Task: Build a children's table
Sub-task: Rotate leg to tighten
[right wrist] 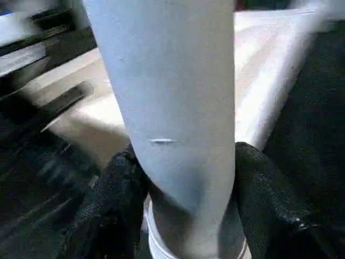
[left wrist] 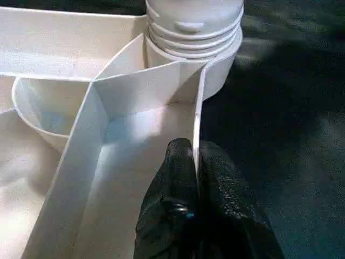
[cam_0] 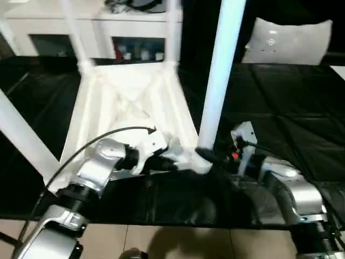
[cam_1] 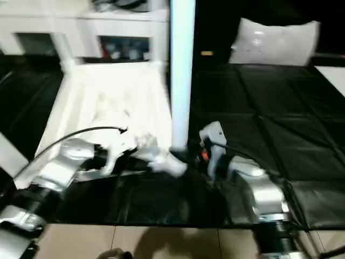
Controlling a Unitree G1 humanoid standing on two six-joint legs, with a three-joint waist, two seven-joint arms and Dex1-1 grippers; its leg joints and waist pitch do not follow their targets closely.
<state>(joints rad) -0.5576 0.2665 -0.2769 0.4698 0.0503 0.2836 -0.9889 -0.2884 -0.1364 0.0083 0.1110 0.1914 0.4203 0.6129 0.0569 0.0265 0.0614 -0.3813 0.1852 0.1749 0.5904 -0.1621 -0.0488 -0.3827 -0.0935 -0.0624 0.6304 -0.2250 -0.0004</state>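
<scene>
Both head views look forward and down from just behind the silver forearms, sharing the overturned white plastic table top [cam_0: 132, 108] at centre-left and the tall white tapered leg [cam_0: 221, 75] right of centre. The left wrist view sits very close to the top's ribbed corner socket [left wrist: 215, 70]. The right wrist view presses close against the leg.

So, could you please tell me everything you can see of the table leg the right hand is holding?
The leg is a long, round, smooth piece of white plastic, standing upright at the near right corner of the upturned tabletop. Its ringed lower end sits in the round corner socket. The right hand is shut on it just above the socket, one black finger on each side. Its upper end runs out of the picture.
</scene>
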